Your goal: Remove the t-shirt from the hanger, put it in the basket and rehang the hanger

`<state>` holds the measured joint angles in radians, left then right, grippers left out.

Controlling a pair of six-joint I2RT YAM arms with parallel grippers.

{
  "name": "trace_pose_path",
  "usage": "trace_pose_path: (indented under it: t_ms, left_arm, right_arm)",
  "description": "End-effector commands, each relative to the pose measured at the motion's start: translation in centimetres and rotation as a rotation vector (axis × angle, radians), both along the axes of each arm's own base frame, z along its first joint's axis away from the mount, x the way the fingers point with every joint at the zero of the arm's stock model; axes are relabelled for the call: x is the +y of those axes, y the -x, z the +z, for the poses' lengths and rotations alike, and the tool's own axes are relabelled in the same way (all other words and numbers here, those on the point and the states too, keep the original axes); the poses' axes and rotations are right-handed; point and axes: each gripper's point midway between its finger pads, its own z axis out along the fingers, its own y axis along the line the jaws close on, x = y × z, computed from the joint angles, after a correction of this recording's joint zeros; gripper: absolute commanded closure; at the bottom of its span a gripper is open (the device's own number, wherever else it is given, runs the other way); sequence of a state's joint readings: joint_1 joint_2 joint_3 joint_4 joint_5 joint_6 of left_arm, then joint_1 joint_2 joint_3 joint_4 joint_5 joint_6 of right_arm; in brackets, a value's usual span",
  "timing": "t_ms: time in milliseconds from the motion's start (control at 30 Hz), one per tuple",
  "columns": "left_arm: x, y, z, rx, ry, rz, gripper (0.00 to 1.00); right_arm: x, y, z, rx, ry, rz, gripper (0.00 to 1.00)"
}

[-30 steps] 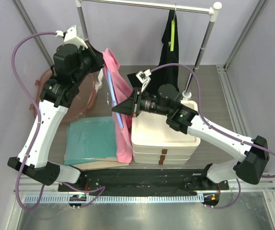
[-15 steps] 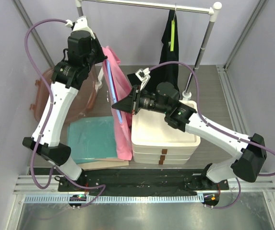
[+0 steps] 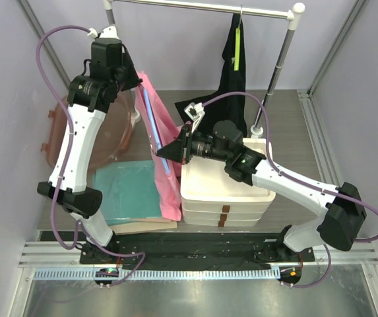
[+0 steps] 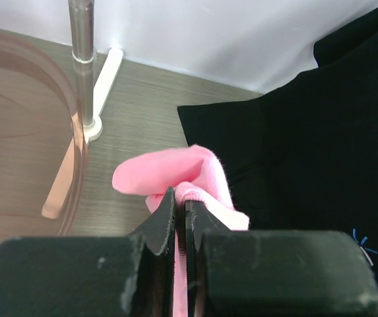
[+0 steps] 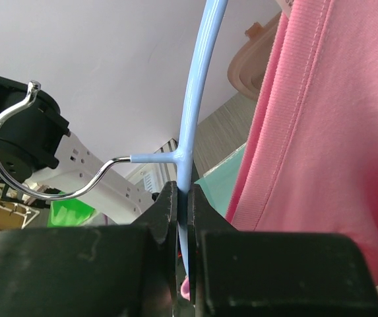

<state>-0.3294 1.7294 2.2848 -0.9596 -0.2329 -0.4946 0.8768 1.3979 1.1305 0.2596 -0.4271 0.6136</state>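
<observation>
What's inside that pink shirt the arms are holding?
A light blue hanger: one bar shows beside the pink shirt, pinched by the right tool. The metal hook is bare too.

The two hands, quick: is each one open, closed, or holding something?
Left hand: closed on the pink t-shirt.
Right hand: closed on the blue hanger.

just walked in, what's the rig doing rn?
The two arms are pulling a pink t-shirt off a light blue hanger. The right gripper is shut on the hanger's bar just below its metal hook. The left gripper is shut on a fold of the shirt, held up high. The shirt is not off yet: its fabric hangs alongside the hanger.
</observation>
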Motion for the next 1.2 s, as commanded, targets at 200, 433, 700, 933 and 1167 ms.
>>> trace_pose_path:
  t_ms: [200,433,700,933,1167]
  left_arm:
    - [8.4,-3.2,9.4,-0.349,0.047,0.319,1.00]
    - [2.4,2.3,11.0,-0.441,0.209,-0.066,1.00]
    - [-0.7,10.5,13.5,-0.520,0.318,-0.328,1.00]
    - [0.3,13.5,12.6,-0.495,0.333,-0.297,1.00]
    - [0.4,10.5,6.8,-0.280,0.300,-0.229,1.00]
  right_arm:
    - [-1.8,9.6,-3.9,0.059,0.166,0.341,0.99]
    - [0.0,5.8,2.2,0.100,0.063,0.176,0.99]
    - [2.4,4.5,5.4,0.174,-0.027,0.205,0.99]
    - [2.4,3.6,7.3,0.197,-0.080,0.152,0.99]
    - [2.1,2.8,12.2,0.196,-0.219,0.116,0.99]
